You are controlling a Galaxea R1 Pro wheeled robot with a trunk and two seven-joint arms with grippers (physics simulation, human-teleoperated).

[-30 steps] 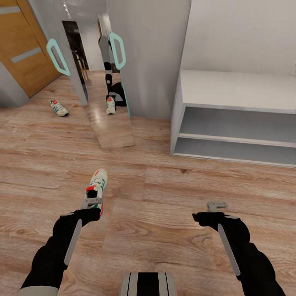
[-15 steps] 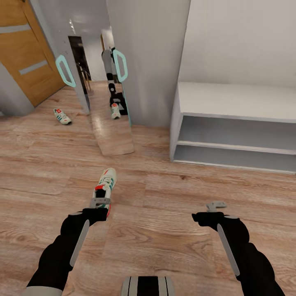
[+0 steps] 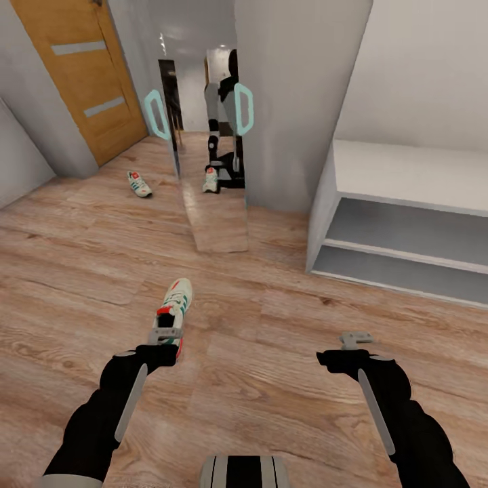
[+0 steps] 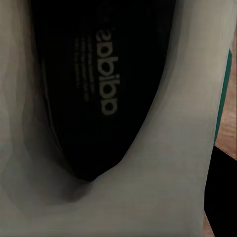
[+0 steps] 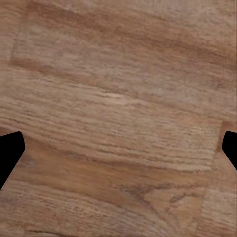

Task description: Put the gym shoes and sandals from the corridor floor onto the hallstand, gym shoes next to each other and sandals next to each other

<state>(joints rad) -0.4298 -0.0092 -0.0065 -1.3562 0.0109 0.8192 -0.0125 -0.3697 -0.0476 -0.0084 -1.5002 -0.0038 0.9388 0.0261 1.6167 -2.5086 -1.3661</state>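
A: Left gripper status?
B: Jaws closed on the heel of a cream-white lace-up gym shoe with green stripes, toe pointing to 12 o'clock. The left wrist view looks into its dark insole.

A: Right gripper?
B: Jaws spread wide, holding nothing; the black fingertips sit at opposite edges of the right wrist view over light brown wood-grain plank floor.

A: Surroundings?
B: The second matching gym shoe lies on the floor at 11 o'clock, near an orange-brown wooden door. A tall mirror panel stands at 12 o'clock. The pale grey-white shelving rack stands at 2 o'clock, well apart from both grippers.
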